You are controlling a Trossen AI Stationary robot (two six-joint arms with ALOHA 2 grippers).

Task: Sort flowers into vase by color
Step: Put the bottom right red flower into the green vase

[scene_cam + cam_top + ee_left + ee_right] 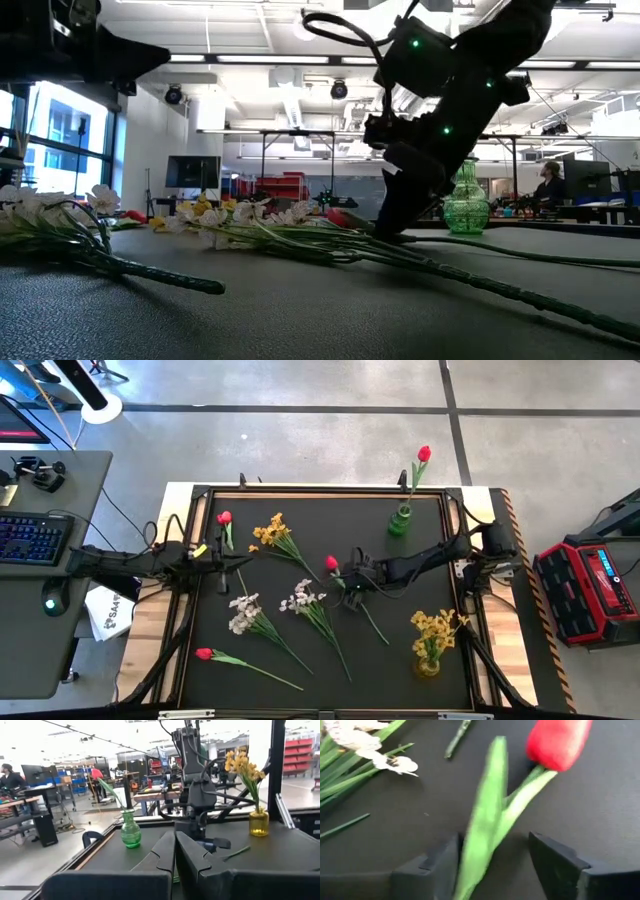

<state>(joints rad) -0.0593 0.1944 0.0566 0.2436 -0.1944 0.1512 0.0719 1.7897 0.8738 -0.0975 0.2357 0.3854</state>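
Flowers [262, 622] lie scattered on the black table [400, 670]. We note the right gripper [347, 582] at the table's middle, fingers spread either side of a red tulip [559, 742] stem lying there. Left gripper [222, 554] is pressed together near the left edge.

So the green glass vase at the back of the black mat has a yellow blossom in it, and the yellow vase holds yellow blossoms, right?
Not quite. The high view shows the green glass vase holding a red tulip-like flower, not a yellow blossom. The yellow vase does hold yellow blossoms.
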